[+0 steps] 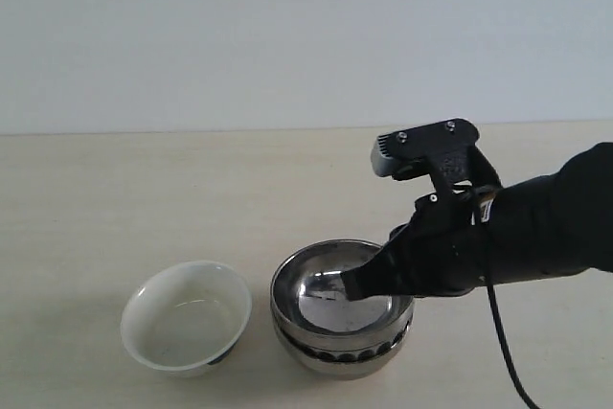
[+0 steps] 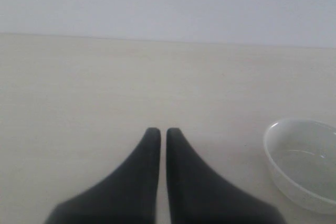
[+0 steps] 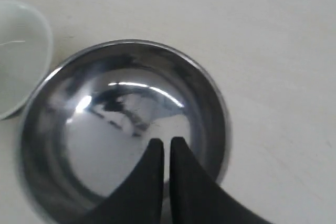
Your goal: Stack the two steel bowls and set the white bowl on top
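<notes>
Front edge of bench (image 1: 115,198), left of middle: white bowl (image 1: 188,317), upright, empty, standing just beside the steel pair; cannot tell whether they touch

Front edge, about the middle: the two steel bowls are nested, smooth steel bowl (image 1: 321,284) seated inside ribbed steel bowl (image 1: 340,356); the stack looks level

Right claw (image 3: 167,141): tips above the smooth bowl, on the side toward the bench's right edge; fingers drawn together to a thin slit, gripping nothing

Left claw (image 2: 159,131): well above the bench, fingers likewise pressed nearly together, empty; white bowl lies off to one side of it

Judgement: steel stacking looks done, white bowl not yet placed. It is glossy and rigid, probably light, but slick and liable to chip. Pinch the rim, one finger inside and one outside, and lower it gently, since polished steel will let it skate

Far edge: bench runs back to a plain wall
</notes>
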You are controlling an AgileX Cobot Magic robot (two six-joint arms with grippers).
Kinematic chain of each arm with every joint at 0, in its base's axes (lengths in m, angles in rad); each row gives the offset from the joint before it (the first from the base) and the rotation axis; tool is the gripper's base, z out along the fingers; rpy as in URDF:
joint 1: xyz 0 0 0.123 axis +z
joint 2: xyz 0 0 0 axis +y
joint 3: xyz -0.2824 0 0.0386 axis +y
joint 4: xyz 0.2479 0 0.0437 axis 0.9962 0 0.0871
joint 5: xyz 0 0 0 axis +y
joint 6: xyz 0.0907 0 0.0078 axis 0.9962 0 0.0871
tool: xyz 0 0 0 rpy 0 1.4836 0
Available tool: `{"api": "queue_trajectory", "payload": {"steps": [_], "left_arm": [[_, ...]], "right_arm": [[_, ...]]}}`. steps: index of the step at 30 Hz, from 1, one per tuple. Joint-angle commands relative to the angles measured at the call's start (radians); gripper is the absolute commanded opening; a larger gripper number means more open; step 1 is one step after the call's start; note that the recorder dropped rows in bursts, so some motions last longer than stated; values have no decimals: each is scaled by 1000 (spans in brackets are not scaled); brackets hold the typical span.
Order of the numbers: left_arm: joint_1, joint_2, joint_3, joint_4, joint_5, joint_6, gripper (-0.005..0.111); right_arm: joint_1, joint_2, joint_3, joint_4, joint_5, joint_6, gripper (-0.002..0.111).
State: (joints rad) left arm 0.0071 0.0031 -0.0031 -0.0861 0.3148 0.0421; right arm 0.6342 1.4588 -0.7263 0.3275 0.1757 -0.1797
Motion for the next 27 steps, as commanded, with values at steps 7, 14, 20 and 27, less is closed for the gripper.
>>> {"api": "queue_trajectory", "payload": {"steps": [7,14,20,27], "left_arm": [[-5,-3,3,0,-8,-5,4],[-5,-3,3,0,-8,-5,4],[-5,-3,3,0,-8,-5,4],[-5,-3,3,0,-8,-5,4]], "right_arm": [[245,-25,8,-3,67,-21,0],[245,26,8,-3,50,-12,0],[245,77,8,-3,16,-14,0],[245,34,6,0,15,-14,0]]}}
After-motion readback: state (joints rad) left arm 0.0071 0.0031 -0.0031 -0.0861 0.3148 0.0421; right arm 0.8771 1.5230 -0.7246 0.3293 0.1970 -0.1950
